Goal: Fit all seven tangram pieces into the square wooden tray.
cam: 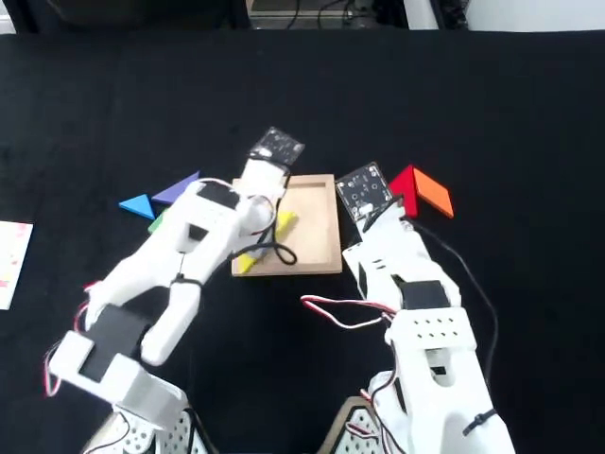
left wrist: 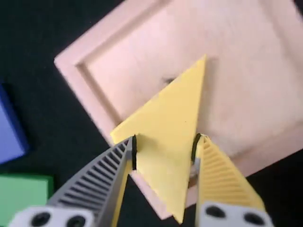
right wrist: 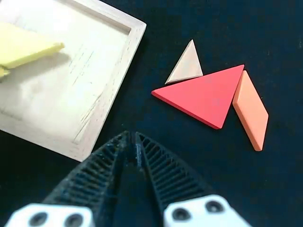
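The left jaws are clamped on a yellow triangle (left wrist: 165, 142), one on each of its edges. The triangle is held tilted across the rim of the wooden tray (left wrist: 94, 61). One tip is over the tray floor and the opposite tip is outside the rim. Contact with the tray cannot be determined.

The right jaws are pressed together and hold nothing. They sit above the black desk (cam: 473, 113), just beside the tray's outer edge.

Three pieces lie on the desk near the right jaws:
- a red triangle (right wrist: 203, 94)
- an orange parallelogram (right wrist: 251, 109) touching one of its sides
- a small pale triangle (right wrist: 185, 66) at another side

On the left arm's side of the tray lie a blue triangle (cam: 137, 204), a purple triangle (cam: 178, 189) and a green piece (left wrist: 23, 194).
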### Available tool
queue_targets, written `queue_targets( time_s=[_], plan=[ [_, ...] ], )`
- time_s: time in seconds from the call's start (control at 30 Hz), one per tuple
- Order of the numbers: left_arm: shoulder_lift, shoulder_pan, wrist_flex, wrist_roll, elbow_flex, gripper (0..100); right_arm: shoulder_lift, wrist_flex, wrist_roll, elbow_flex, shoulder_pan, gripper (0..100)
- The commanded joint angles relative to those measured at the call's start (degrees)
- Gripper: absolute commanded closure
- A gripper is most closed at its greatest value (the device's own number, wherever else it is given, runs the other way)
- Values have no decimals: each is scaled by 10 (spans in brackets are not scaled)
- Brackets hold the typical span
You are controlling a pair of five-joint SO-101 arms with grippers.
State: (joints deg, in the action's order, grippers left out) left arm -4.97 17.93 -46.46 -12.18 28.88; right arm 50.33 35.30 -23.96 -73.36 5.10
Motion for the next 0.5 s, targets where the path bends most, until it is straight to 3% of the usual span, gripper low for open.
queue_targets(
  time_s=[0.0, 0.3, 0.47],
  plan=[
    [-16, 39, -11, -7, -31, 782, 12, -11, 3, 3, -5, 987],
    [-15, 92, -76, -106, -58, 782, 15, -43, 14, 5, -62, 987],
    [-14, 69, -120, -111, -115, 784, 15, -83, 98, 7, -128, 987]
  ],
)
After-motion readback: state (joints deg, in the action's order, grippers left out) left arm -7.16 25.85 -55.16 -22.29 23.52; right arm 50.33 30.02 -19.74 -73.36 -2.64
